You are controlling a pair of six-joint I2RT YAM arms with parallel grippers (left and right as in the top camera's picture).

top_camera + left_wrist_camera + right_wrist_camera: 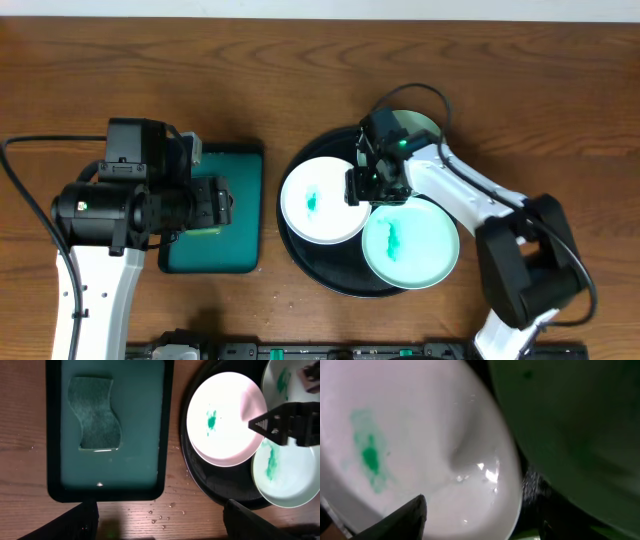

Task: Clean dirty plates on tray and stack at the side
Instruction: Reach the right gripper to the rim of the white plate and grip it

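We see three plates, all lying inside the tray point(325, 272), a wide round black pan right of the table's point(300, 60) middle. One is white and two are pale mint.

The white plate point(330, 215) sits on the tray's left side, with a teal smear point(312, 203) near its centre and a wet sheen on its right slope. The near mint plate point(420, 250) lies to its right, reaching the tray's rim on the near-right side, and has a longer teal streak point(392, 240) across its middle. Its edge meets the white plate's edge, but we cannot tell which lies on top. The far mint plate point(420, 127) is at the back of the tray, mostly hidden under the right arm. The left wrist view shows a smear on it too, so all three are dirty.

The right gripper point(375, 190) hangs low over the white plate's right rim. Its fingers point(410, 515) stand apart, one over the plate's bowl and the other beyond the rim, and they are not clamped on it.

Left of the tray we count one dark green sponge tray point(245, 165) holding one wavy sponge point(95, 412). The left gripper point(213, 205) hovers above it with its jaws wide apart, holding nothing. A few drops point(160, 516) dot the wood near it.
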